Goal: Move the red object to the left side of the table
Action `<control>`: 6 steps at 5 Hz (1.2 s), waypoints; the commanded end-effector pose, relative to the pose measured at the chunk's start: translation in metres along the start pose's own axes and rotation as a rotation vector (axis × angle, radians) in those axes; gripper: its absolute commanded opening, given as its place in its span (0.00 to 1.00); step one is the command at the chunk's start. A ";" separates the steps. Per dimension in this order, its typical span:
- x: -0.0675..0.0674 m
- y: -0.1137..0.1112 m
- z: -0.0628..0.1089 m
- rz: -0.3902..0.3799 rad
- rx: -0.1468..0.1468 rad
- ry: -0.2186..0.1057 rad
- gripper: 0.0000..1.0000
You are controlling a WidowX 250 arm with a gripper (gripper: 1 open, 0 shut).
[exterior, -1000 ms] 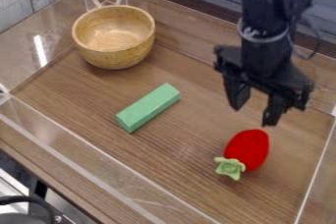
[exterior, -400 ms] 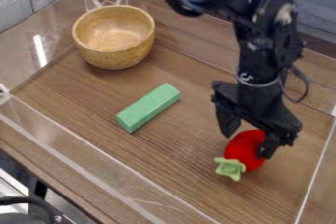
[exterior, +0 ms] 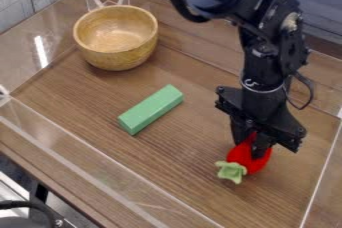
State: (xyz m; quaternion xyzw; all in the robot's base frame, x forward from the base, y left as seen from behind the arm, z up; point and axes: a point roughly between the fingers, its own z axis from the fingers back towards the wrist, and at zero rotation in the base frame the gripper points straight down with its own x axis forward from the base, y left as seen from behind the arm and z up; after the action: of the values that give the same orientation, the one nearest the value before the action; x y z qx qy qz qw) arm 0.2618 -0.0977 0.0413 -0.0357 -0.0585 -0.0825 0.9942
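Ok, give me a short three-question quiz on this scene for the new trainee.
1. True or false: the fingers are closed around the red toy fruit.
2. Which thing lies between the wooden bowl and the fruit? A) green block B) blue cup C) spoon
3. Fill in: the fruit's leafy cap points toward the ____ edge of the table.

Key: 1 true; 2 A; 3 near (front).

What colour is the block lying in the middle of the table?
Green; the block shows clearly in the camera view.
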 end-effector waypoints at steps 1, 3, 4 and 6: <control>0.013 0.002 0.016 0.013 -0.007 -0.050 0.00; 0.020 0.005 0.016 0.032 -0.010 -0.051 0.00; 0.019 0.011 0.026 0.026 -0.012 -0.057 0.00; 0.008 0.059 0.054 0.117 0.011 -0.082 0.00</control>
State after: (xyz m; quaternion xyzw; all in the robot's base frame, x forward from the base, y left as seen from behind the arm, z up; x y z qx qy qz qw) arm 0.2713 -0.0365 0.0807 -0.0363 -0.0783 -0.0162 0.9961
